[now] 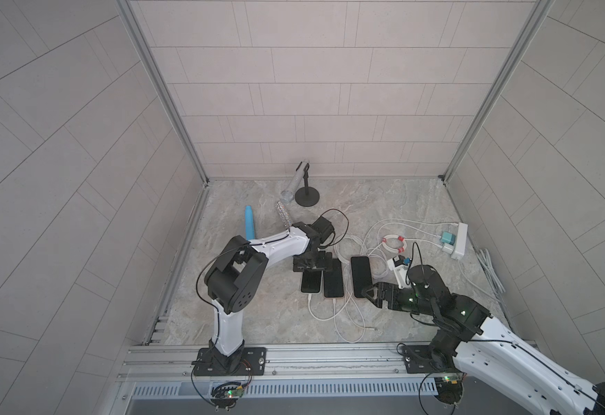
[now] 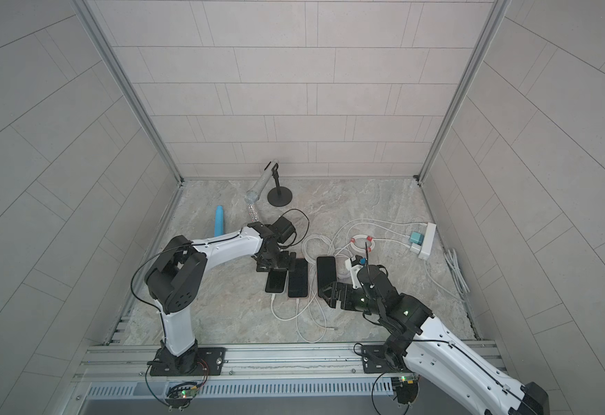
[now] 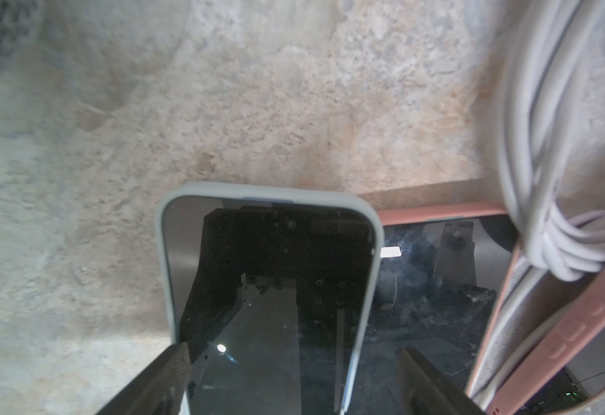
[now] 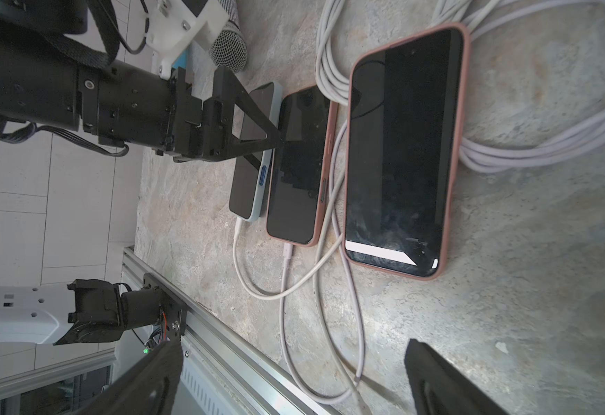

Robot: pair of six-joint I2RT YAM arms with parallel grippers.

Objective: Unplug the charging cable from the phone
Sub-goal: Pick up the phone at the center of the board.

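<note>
Left gripper (image 3: 294, 355): fingers spread, straddling the far end of the pale-cased phone (image 3: 268, 287), seemingly not clamping it.
Right gripper (image 1: 365, 291): fingers wide apart, empty, beside the right pink phone (image 1: 361, 275).
Charging cable (image 4: 235, 248): plugged into the pale-cased phone's near end.

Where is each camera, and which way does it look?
Top views: high over the arms' bases, looking down at the marble-patterned table; left arm and right arm show.
Left wrist: on the left arm, looking down past the left hand at the grey-cased black phone.
Right wrist: on the right arm, looking past the right hand at that phone.
Shared: both wrist views show that phone.
</note>
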